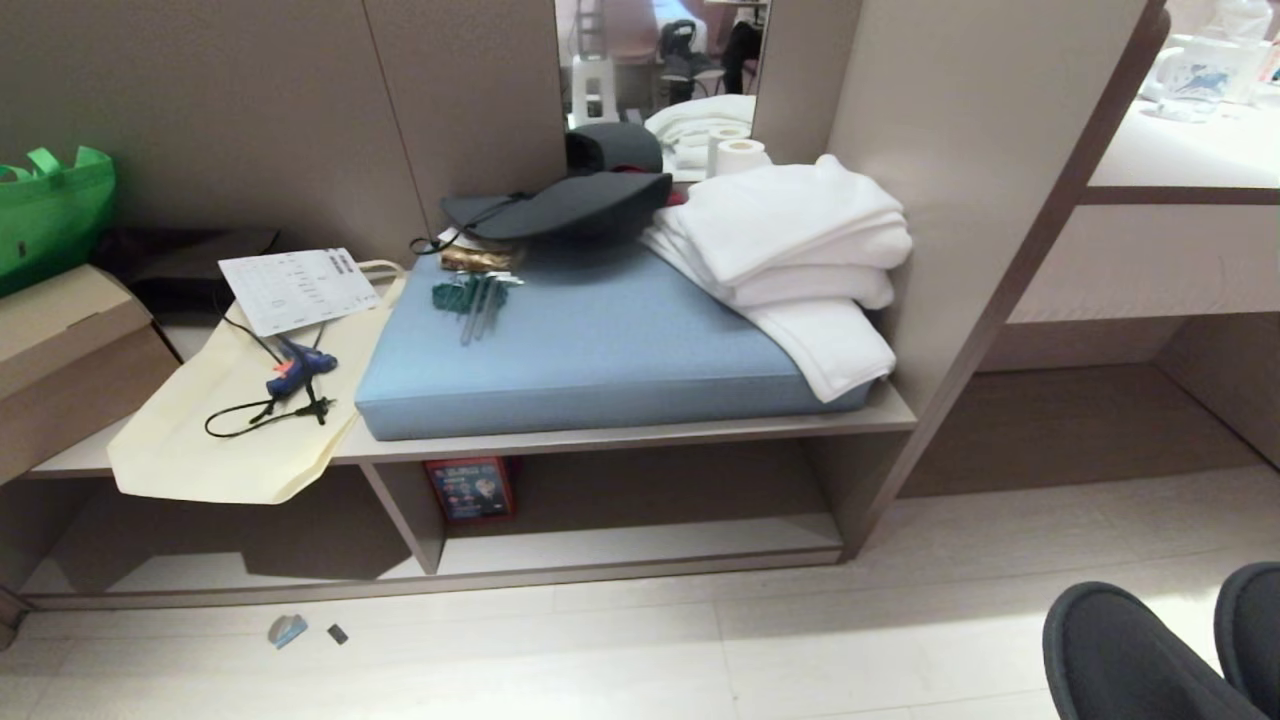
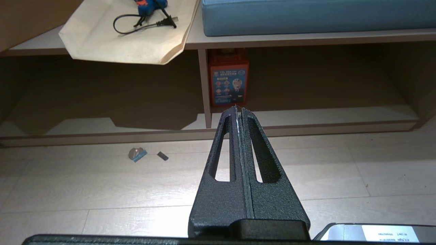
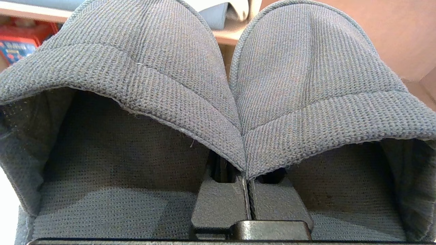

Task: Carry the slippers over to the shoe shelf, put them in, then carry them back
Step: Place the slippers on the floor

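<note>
Right wrist view is almost filled by the slippers (image 3: 218, 102), two dark slate-grey knitted uppers with rounded toes, side by side and touching along their inner edges. The right gripper (image 3: 246, 190) has its black textured fingers (image 3: 221, 200) pressed together, pinching the slippers' inner edges where the two meet. In the head view the same rounded toes show low at the right edge, above the pale plank floor (image 1: 700, 650).

From the left wrist, the left gripper (image 2: 238, 110) hangs over that floor, its slotted, tapering black fingers (image 2: 262, 160) shut flat against each other and holding nothing. Two small scraps (image 2: 137, 154) lie on the boards just ahead of it.

Beyond stands the shoe shelf (image 1: 640, 545), a low open cubby of grey-beige laminate split by an upright divider (image 1: 405, 515); a red box (image 1: 470, 487) stands just right of the divider. On the worktop above lie a thick blue cushion (image 1: 600, 350), a stack of folded white towels (image 1: 800, 260), a dark hat (image 1: 560, 205), a cream cloth bag (image 1: 230, 440) and a blue glue gun (image 1: 297, 370) with a black cord.
</note>
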Available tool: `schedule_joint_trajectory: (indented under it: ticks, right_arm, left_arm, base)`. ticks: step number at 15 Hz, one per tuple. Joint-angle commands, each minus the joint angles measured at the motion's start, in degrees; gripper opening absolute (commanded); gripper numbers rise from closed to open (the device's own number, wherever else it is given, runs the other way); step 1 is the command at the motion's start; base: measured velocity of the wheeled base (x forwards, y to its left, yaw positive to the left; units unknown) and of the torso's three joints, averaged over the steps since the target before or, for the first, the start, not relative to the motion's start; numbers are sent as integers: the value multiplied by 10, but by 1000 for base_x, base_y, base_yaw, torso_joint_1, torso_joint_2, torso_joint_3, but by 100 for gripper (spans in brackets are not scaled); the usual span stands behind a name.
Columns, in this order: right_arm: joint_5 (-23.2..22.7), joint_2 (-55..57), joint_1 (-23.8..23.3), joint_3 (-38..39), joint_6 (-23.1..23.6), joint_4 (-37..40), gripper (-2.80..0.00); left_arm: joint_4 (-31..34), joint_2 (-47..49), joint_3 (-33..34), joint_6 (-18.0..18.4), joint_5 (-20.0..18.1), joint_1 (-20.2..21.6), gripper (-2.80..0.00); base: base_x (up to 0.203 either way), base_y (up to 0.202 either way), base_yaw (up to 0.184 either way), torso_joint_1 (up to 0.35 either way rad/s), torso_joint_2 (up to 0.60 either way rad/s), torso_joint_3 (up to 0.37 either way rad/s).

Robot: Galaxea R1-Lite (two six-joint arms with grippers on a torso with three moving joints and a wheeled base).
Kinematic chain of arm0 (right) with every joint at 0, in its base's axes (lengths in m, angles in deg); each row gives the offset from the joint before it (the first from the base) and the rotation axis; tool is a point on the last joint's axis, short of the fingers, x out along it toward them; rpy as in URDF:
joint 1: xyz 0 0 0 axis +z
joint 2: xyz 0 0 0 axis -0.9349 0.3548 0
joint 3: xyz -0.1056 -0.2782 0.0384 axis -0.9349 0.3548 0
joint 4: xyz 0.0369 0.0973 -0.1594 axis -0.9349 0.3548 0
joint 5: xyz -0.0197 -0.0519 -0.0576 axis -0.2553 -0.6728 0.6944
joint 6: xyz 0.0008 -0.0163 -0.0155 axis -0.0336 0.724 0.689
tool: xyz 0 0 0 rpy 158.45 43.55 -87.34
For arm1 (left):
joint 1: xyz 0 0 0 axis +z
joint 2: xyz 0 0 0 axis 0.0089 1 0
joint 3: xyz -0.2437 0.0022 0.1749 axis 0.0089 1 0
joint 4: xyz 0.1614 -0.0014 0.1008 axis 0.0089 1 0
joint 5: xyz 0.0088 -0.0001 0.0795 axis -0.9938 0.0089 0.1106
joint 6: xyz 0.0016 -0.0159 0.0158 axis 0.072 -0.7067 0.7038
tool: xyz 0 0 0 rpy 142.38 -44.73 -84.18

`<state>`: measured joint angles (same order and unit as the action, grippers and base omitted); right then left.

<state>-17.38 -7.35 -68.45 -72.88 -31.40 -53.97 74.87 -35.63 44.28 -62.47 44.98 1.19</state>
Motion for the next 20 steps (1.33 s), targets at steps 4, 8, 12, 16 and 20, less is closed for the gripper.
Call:
schedule_joint_trajectory:
  ticks: [4,8,12,16,20]
  right_arm:
    - [0,1,0,0,1,0,-280]
    - [0,1,0,0,1,0,-280]
    - [0,1,0,0,1,0,-280]
    - [-1,1,0,0,0,0,-280]
    - [-1,1,0,0,-2,0,-280]
  left_arm:
    - [0,1,0,0,0,0,-280]
    - [0,1,0,0,0,0,-280]
    - [0,1,0,-1,0,0,-280]
    - [0,1,0,0,0,0,-280]
    - [0,1,0,0,0,0,-280]
  base:
    - [0,0,0,2,1,203]
    - [0,0,0,3,1,205]
    - [0,0,0,1,2,203]
    - [0,0,0,5,1,185]
    - [0,0,0,4,1,37]
